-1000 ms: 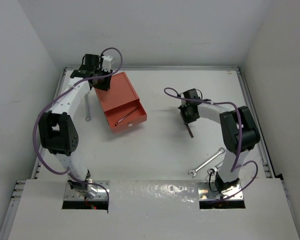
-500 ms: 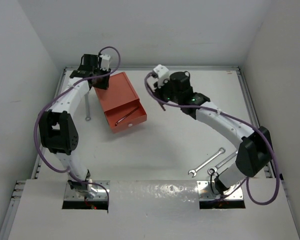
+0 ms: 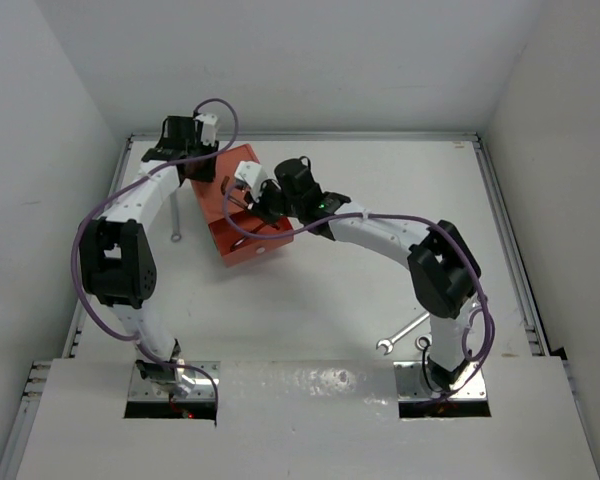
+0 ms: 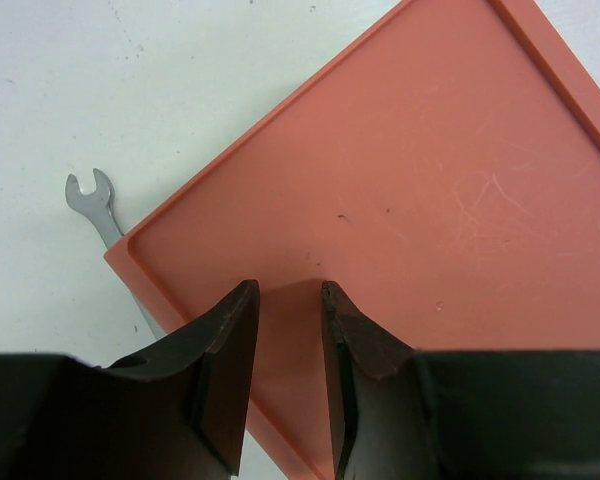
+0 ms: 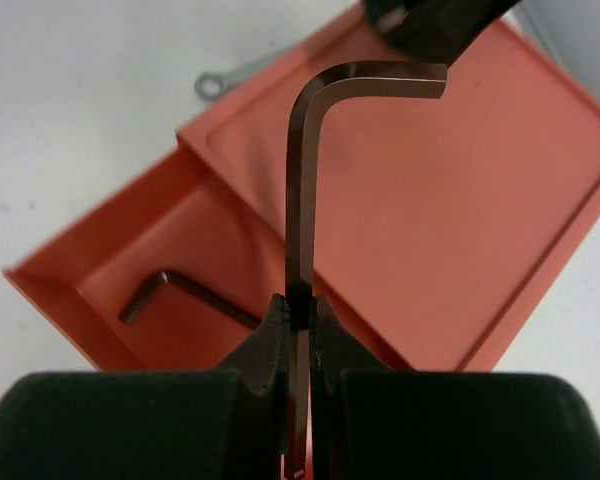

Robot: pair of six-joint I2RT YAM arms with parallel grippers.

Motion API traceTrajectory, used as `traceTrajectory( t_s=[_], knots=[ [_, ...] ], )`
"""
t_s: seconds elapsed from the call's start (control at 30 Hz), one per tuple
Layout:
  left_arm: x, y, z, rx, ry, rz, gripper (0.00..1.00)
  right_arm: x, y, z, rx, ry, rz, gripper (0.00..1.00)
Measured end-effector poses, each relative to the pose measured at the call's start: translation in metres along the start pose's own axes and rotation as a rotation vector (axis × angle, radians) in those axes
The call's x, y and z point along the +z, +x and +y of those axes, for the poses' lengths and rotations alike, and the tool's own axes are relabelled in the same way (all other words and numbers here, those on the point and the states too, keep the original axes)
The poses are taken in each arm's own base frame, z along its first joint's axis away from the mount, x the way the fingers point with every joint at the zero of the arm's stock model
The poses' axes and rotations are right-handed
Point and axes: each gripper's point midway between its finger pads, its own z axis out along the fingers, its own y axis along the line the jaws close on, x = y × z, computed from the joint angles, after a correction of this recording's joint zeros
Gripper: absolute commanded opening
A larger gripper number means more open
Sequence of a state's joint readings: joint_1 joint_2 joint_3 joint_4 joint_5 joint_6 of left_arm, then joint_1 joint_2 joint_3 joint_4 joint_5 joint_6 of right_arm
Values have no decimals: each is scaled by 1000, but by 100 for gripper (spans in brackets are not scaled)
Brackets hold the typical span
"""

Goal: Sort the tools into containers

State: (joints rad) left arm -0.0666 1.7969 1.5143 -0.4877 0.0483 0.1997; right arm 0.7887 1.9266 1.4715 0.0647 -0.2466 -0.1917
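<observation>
Nearest the bases, well behind the right gripper [image 5: 298,310] and close to the foot of its arm, a wrench [image 3: 404,332] is seen lying flat on the table [image 3: 380,270]. Another wrench lies right beside it.

The right gripper is clamped tight on the long leg of a hex key [image 5: 302,200]. The key is held pointing straight out from the fingertips, and its short leg is bent to the right at the far end. Below this gripper and to its left, the orange drawer [image 5: 180,230] is seen pulled out of the box [image 5: 460,220]. A second key [image 5: 185,292] lies on the drawer floor, slanted, with its bend toward the front wall. In the wrist view, the shaft of the held key crosses from the drawer's back edge onto the box top, and the bent tip is seen over the top's far part. How high the key is held above them cannot be told.

Beyond the right gripper, at the far corner of the box, the left gripper [image 4: 286,292] is placed over the box top, just inside its raised edge. Its fingers [image 4: 230,350] are slightly parted with nothing between them; contact with the top cannot be judged. Just left of this gripper, a far wrench [image 4: 92,195] lies on the table. Its open end is turned away, and its shaft is lost behind the box corner and the left finger.
</observation>
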Motion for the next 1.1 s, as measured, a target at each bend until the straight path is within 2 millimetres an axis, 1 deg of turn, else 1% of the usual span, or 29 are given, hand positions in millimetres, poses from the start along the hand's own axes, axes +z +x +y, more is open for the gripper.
traceTrajectory(
  t_s=[0.1,0.2,0.27,0.37,0.4,0.43,0.47,0.5,0.63,0.7,0.77,0.8,0.83,0.9,0.93,0.97,1.0,1.03,1.07,1.1],
  knots=[
    [1,-1,1,-4,-2,-8,29,1,21,7,-40,-30,37,0],
    [1,-1,1,-7,-3,-9,29,0,33,12,-87,-54,64,0],
    [2,-1,1,-8,-3,-10,29,0,37,14,-129,-68,77,0],
    [2,-2,1,-7,-3,-12,29,0,40,17,-202,-84,89,12],
    [2,-2,1,-7,-3,-13,29,0,41,18,-228,-88,93,28],
    [2,-2,1,-7,-3,-13,29,0,42,20,-244,-93,97,40],
    [3,-2,1,-7,-3,-13,29,1,41,20,-264,-95,97,49],
    [3,-2,1,-7,-4,-14,29,1,40,21,-280,-95,95,62],
    [3,-3,2,-7,-5,-17,29,2,31,20,-314,-82,73,69],
    [3,-3,2,-7,-5,-18,29,0,22,18,-305,-61,53,70],
    [4,-3,2,-7,-5,-18,29,-5,5,11,-275,-18,14,67],
    [4,-3,2,-7,-5,-19,29,-10,-5,7,-252,9,-6,63],
    [4,-3,2,-7,-5,-19,29,-16,-18,3,-223,38,-31,54],
    [4,-3,2,-7,-5,-19,29,-32,-43,-3,-150,86,-84,40],
    [4,-4,2,-7,-5,-19,29,-42,-57,-5,-112,103,-116,25],
    [4,-4,2,-7,-5,-19,29,-51,-68,-5,-79,111,-140,17],
    [3,-4,2,-7,-5,-20,29,-57,-74,-4,-48,117,-156,11],
    [4,-4,2,-7,-6,-20,29,-73,-84,-1,2,121,-188,4],
    [4,-4,2,-7,-5,-20,29,-84,-86,3,36,117,-212,0],
    [4,-4,2,-7,-5,-20,29,-93,-80,11,75,108,-211,0]
  ],
)
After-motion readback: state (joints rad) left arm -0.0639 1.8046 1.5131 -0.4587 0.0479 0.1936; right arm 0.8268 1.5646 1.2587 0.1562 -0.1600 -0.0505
